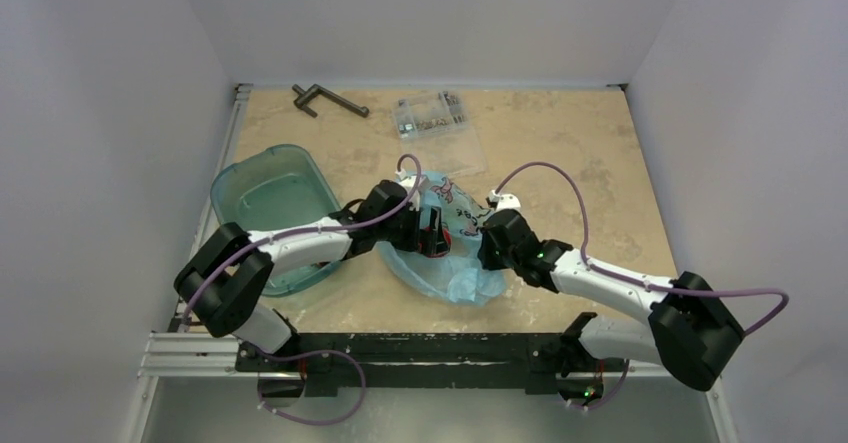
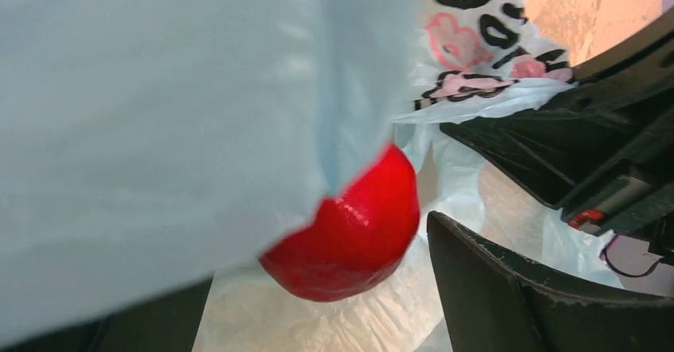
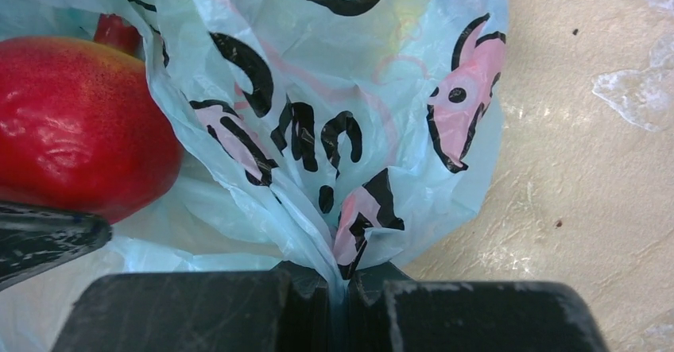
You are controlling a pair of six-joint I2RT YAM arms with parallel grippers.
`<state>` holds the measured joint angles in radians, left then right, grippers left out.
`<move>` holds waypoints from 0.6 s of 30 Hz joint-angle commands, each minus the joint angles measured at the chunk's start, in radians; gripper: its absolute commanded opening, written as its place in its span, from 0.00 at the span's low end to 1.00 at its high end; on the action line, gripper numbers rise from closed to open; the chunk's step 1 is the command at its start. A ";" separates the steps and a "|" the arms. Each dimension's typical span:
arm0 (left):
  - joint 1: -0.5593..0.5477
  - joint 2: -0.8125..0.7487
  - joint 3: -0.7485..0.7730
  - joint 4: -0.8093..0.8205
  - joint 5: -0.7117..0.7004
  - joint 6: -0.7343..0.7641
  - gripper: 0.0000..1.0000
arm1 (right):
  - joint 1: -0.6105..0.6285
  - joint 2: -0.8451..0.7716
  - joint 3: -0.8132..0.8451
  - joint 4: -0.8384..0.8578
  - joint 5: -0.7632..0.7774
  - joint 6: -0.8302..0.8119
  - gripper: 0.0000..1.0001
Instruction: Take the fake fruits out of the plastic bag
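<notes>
The light-blue plastic bag [image 1: 455, 281] is lying crumpled on the beige worktop [image 1: 580, 133] between the two arms, just right of the teal tub [image 1: 275, 203]. The right end effector [image 3: 338, 287] is pressed together on a gathered fold of the printed film – the black and pink markings are bunching right where its fingers are meeting. The left end effector [image 1: 432, 235] is reaching into the bag from the other side with its fingers spread. A red fake fruit [image 2: 350, 241] is sitting between them on the bag's lower layer, and the one dark finger [image 2: 509, 296] that is showing clearly is standing just beside it – a thin gap is showing in the left wrist view. A sheet of pale blue film is draping over the fruit's top and hiding the other finger. No other fruit is showing clearly. Well behind the bag, a clear parts box [image 1: 435, 118] and a dark metal tool [image 1: 325, 100] are lying near the far edge.
</notes>
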<state>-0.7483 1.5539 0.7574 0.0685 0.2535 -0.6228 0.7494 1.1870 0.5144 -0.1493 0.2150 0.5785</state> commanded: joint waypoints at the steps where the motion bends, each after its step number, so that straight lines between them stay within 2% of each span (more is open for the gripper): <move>1: -0.018 -0.110 0.070 -0.126 -0.074 0.066 1.00 | -0.004 -0.019 0.002 0.045 -0.034 -0.021 0.00; 6: -0.028 -0.157 0.098 -0.212 -0.127 0.063 1.00 | -0.004 -0.022 -0.001 0.052 -0.046 -0.027 0.00; 12: -0.064 -0.107 0.166 -0.270 -0.164 0.094 0.99 | -0.004 -0.026 -0.005 0.055 -0.051 -0.029 0.00; 16: -0.090 -0.086 0.179 -0.280 -0.207 0.087 0.82 | -0.004 -0.033 -0.008 0.058 -0.051 -0.030 0.00; 18: -0.094 -0.111 0.157 -0.258 -0.218 0.070 0.80 | -0.004 -0.038 -0.011 0.059 -0.052 -0.031 0.00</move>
<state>-0.8272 1.4639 0.9020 -0.1932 0.0875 -0.5560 0.7494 1.1805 0.5125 -0.1207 0.1650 0.5602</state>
